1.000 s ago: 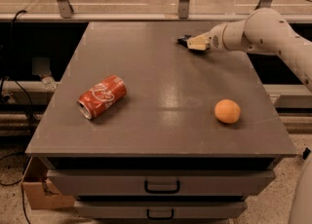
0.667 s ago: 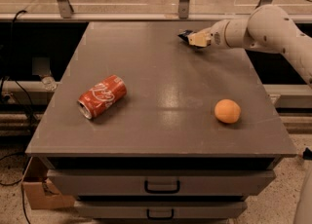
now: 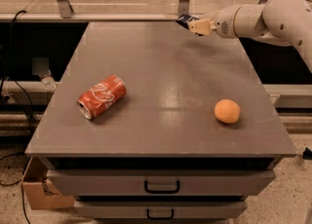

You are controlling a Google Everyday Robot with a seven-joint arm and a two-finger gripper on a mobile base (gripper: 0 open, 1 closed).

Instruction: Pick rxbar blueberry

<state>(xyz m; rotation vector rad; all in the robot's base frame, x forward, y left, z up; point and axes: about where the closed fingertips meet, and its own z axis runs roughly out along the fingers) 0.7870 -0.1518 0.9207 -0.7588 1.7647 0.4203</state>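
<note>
One rxbar blueberry (image 3: 184,20), dark navy wrapper, is at the far edge of the table (image 3: 161,57), right of centre. Only a small part of it shows, sticking out to the left from the tips of the gripper (image 3: 193,23). The tan fingers (image 3: 203,27) are drawn in narrow and pinch the bar's right end. The bar looks tilted; it is held clear of the table top.

The white arm (image 3: 265,16) reaches in from the right, roughly level, with the gripper pointing left along the far edge.

Red can (image 3: 101,97): on its side on the left half of the table, well apart from the bar, open end toward the near left. Orange (image 3: 227,111): on the right half, nearer the front edge, well apart from can and gripper.

Two drawers (image 3: 162,184) sit below the table top, and a cardboard box (image 3: 35,191) is on the floor at the lower left.
</note>
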